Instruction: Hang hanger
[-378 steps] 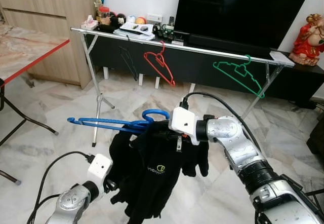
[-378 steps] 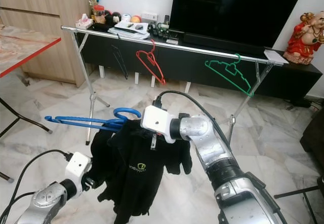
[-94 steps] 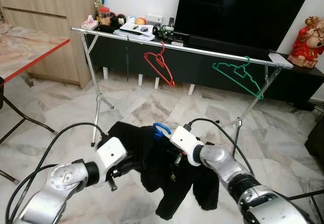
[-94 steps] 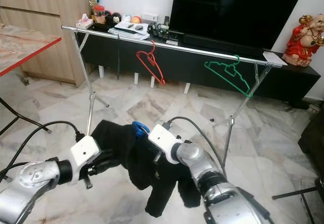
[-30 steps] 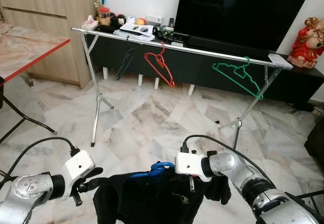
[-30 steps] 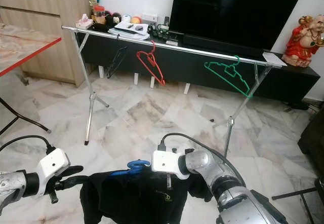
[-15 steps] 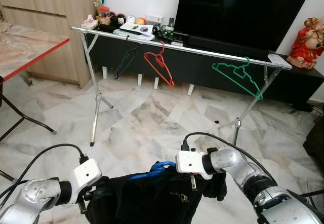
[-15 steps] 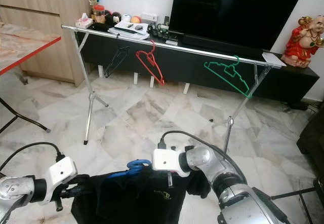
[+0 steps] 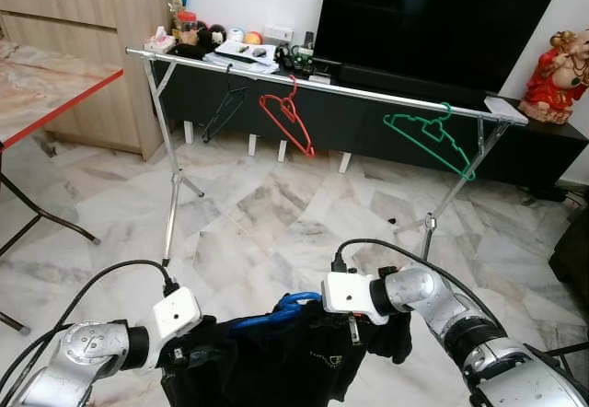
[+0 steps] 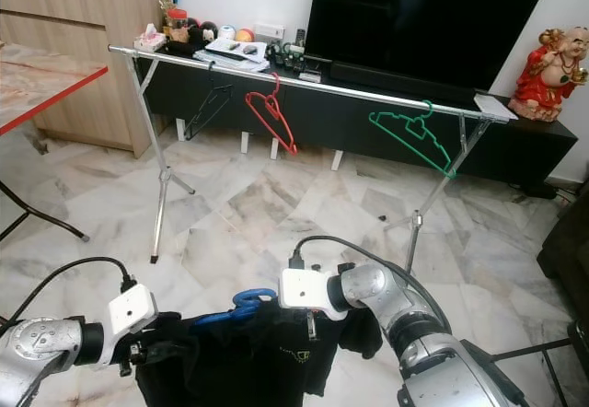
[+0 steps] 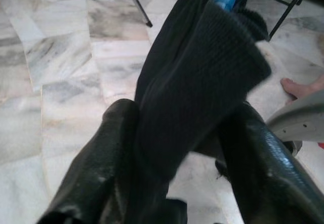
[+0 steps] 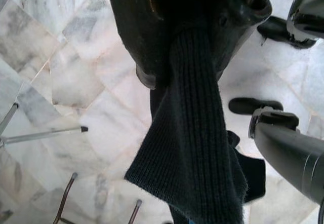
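Black sweater [image 9: 276,361] on a blue hanger [image 9: 276,310], held low over the marble floor [image 9: 267,214].
Left pincer [image 11: 172,148] is open around a sleeve; right pincer [image 12: 195,46] clamps the knit near the hook, well short of the clothes rail [image 9: 322,85].

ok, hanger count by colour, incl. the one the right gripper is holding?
Black hanger, on the rail: 1
Red hanger, on the rail: 1
Green hanger, on the rail: 1
Blue hanger, carrying the black garment: 1
Total: 4
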`<state>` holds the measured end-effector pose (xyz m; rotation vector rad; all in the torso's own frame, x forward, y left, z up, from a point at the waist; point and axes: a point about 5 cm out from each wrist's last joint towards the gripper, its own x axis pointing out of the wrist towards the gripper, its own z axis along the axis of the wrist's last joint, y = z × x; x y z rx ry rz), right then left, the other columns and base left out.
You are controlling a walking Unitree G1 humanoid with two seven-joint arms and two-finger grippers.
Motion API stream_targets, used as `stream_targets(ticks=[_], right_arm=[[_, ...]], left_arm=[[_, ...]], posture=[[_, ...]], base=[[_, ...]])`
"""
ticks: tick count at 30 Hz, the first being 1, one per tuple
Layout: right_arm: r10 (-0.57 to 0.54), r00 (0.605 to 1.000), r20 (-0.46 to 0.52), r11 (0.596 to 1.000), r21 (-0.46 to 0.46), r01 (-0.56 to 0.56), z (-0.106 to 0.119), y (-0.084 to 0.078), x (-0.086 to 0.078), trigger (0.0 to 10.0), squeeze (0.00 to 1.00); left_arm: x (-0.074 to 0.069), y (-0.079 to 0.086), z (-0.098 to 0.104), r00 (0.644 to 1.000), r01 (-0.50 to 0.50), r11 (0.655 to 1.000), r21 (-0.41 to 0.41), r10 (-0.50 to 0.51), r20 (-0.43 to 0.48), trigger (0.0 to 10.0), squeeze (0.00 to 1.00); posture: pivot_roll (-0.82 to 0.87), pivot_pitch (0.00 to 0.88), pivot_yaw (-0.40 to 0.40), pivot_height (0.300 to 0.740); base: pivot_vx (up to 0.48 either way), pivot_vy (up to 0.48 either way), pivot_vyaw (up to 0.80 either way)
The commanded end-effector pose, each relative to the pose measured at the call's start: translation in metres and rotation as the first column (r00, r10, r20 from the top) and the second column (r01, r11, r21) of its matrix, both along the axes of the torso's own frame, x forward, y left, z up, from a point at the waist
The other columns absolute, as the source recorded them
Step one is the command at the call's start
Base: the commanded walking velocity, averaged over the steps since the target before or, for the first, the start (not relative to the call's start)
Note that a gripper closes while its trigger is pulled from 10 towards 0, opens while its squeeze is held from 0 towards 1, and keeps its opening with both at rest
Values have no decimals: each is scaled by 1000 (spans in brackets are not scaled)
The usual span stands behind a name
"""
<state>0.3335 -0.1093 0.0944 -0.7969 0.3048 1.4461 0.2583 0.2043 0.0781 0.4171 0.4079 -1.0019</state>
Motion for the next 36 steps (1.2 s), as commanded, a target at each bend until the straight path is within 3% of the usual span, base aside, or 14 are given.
stream_targets(ticks=[1,17,18,19,20,21,22,23,24,30,31,32,33,36], right_arm=[[5,998,67,998,57,-8,19,3,8,0,0],[25,998,52,994,102,-30,23,7,8,0,0],[26,998,51,994,103,-31,23,8,8,0,0],[27,998,50,994,104,-32,23,8,8,0,0],[27,998,49,994,104,-32,23,7,7,0,0],[28,999,47,994,105,-33,23,7,7,0,0],[28,999,46,994,105,-33,23,7,7,0,0],[29,999,45,994,104,-33,23,7,7,0,0],[29,999,44,994,103,-34,23,7,7,0,0],[31,999,42,994,100,-35,23,8,7,0,0],[31,999,42,994,101,-35,23,8,7,0,0],[31,999,41,994,101,-35,23,8,7,0,0],[32,999,41,994,101,-36,23,8,7,0,0],[34,999,40,994,101,-38,23,8,7,0,0]], left_arm=[[3,-5,0,1000,23,1000,6,-23,7,10000,1000],[4,-19,2,998,61,997,-50,-60,17,10000,1000],[4,-19,2,998,63,997,-51,-62,17,8275,1000],[4,-20,2,998,64,997,-51,-63,16,8275,1000],[4,-20,2,998,62,997,-47,-61,20,0,1000],[4,-21,2,998,62,997,-44,-61,23,0,878],[5,-21,2,998,65,997,-38,-64,27,0,282],[5,-22,2,997,68,997,-34,-67,30,1961,0],[5,-22,2,997,68,997,-30,-67,31,10000,0],[6,-24,1,998,60,998,-17,-60,32,10000,0],[6,-24,0,998,56,998,-25,-55,24,824,0],[6,-24,0,998,53,998,-28,-52,23,824,0],[6,-24,0,998,57,998,-26,-56,21,0,0],[6,-24,1,998,64,998,-21,-64,18,0,0]], posture=[[161,0,-179,740],[160,0,-179,740],[159,0,-178,740],[160,0,-178,740],[160,0,-179,740],[160,0,-179,740],[160,0,-179,740],[160,0,-179,740],[160,0,-180,740],[160,0,-179,740],[162,0,-179,740],[162,0,-179,740],[162,0,-179,740],[163,0,-178,740]], base=[[0,0,0],[0,0,0],[0,0,0],[0,0,0],[0,0,0],[0,0,0],[0,0,0],[0,0,0],[0,0,0],[0,0,0],[0,0,0],[0,0,0],[0,0,0],[0,0,0]])
